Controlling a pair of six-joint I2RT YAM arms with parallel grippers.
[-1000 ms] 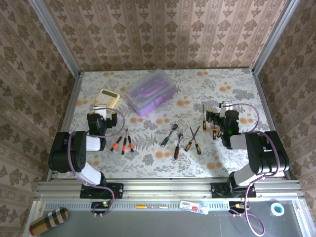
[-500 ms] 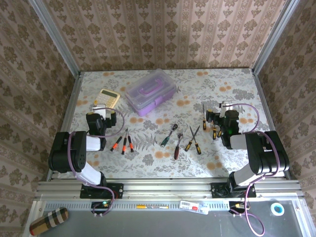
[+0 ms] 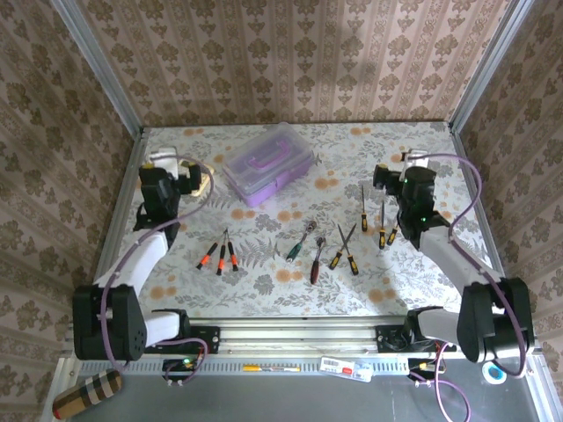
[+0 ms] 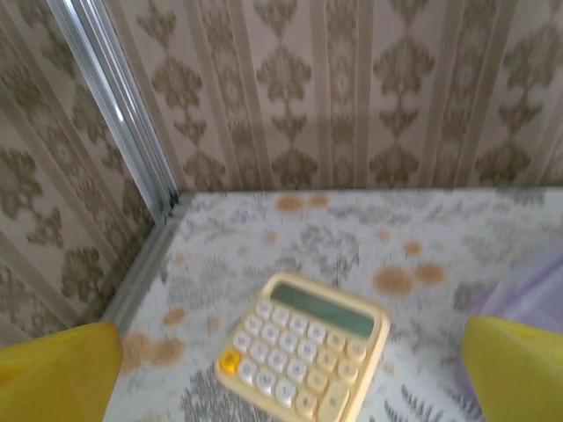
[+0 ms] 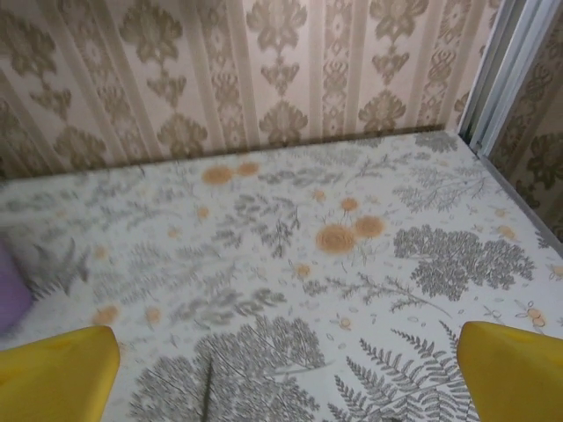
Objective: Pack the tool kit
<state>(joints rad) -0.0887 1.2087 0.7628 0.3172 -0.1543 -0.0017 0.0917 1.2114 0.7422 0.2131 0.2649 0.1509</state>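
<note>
The tool kit's purple case, its clear lid shut, sits at the back middle of the table; an edge of it shows in the wrist views. Orange-handled screwdrivers lie front left. A green-handled driver, a metal wrench and yellow-and-black screwdrivers lie in the middle, with more screwdrivers to the right. My left gripper hangs open above the table's left side. My right gripper is open over bare table, behind the right screwdrivers.
A yellow calculator lies just ahead of my left gripper, between its yellow fingers. Metal rails and papered walls close in the table on three sides. A thin screwdriver tip pokes in below my right gripper.
Both arms have lifted from their folded pose almost straight up. Both grippers stay open. The tools and case have not moved.
</note>
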